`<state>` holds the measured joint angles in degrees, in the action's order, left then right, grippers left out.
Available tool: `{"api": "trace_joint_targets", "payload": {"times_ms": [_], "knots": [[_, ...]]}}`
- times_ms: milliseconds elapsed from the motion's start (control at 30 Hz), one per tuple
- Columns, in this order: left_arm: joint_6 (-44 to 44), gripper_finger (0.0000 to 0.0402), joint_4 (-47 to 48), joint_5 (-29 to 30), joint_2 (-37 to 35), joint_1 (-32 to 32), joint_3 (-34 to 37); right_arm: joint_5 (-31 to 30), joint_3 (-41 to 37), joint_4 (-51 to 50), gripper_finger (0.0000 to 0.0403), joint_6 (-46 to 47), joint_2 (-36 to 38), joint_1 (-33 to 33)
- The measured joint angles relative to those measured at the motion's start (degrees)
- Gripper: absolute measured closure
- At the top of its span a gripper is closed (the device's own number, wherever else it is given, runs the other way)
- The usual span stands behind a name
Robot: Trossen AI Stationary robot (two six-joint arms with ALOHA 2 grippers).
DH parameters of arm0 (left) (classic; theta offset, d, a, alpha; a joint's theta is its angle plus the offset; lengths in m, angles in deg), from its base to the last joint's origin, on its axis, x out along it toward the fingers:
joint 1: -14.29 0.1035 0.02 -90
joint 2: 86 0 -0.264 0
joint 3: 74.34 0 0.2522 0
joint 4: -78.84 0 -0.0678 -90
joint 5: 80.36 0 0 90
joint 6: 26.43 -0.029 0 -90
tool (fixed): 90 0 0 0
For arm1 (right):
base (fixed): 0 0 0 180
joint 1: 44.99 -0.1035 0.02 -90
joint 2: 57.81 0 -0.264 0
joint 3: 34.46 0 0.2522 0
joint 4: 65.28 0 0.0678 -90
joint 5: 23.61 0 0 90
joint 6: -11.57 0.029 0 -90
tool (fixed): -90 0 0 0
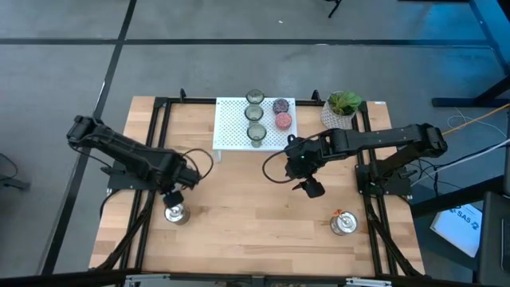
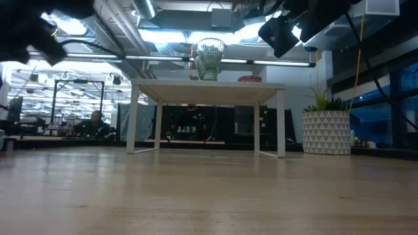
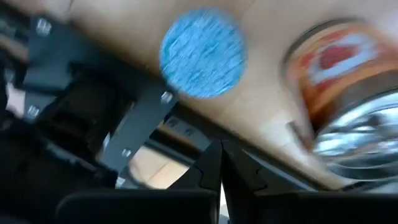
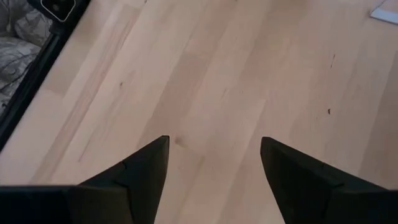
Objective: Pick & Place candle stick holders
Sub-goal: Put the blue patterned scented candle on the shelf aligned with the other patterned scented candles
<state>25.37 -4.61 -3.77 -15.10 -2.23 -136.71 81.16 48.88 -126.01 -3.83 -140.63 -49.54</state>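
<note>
Wooden tabletop (image 1: 255,207) carries a white rack (image 1: 231,127) at twelve o'clock bearing five holders. Left gripper (image 1: 177,197), fingers pressed together and empty, hangs above a silver holder (image 1: 176,214) at seven o'clock beside a blue holder (image 3: 203,53). Right gripper (image 1: 309,186), fingers spread, hovers mid-table; another silver holder (image 1: 343,223) sits at five o'clock.

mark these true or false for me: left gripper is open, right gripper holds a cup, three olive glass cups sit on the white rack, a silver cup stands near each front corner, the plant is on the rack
1. Left gripper is open: false, its fingers are shut, holding nothing.
2. Right gripper holds a cup: false, it is open and empty over bare table.
3. Three olive glass cups sit on the white rack: true.
4. A silver cup stands near each front corner: true.
5. The plant is on the rack: false, it stands on the table beside it.
</note>
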Motion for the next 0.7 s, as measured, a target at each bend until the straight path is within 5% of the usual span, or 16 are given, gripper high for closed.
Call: {"api": "trace_joint_targets", "payload": {"times_ms": [300, 533, 700], "knots": [[1.9, 0.0399, -8.1, 1.9, 4.5, -5.2, 7.2, 0.2, 0.0, 0.0, 0.0146, -0.4, 0.0, 0.0], [1.5, 0.0400, -9.3, 2.3, 9.5, -6.6, 7.2, 0.5, 0.0, 1.0, 0.0146, 2.1, 0.0, 0.0], [0.6, 0.0400, -18.5, 4.0, 11.3, -7.2, 7.2, 0.5, 0.0, 1.5, 0.0146, 2.4, 0.0, 0.0]]}}
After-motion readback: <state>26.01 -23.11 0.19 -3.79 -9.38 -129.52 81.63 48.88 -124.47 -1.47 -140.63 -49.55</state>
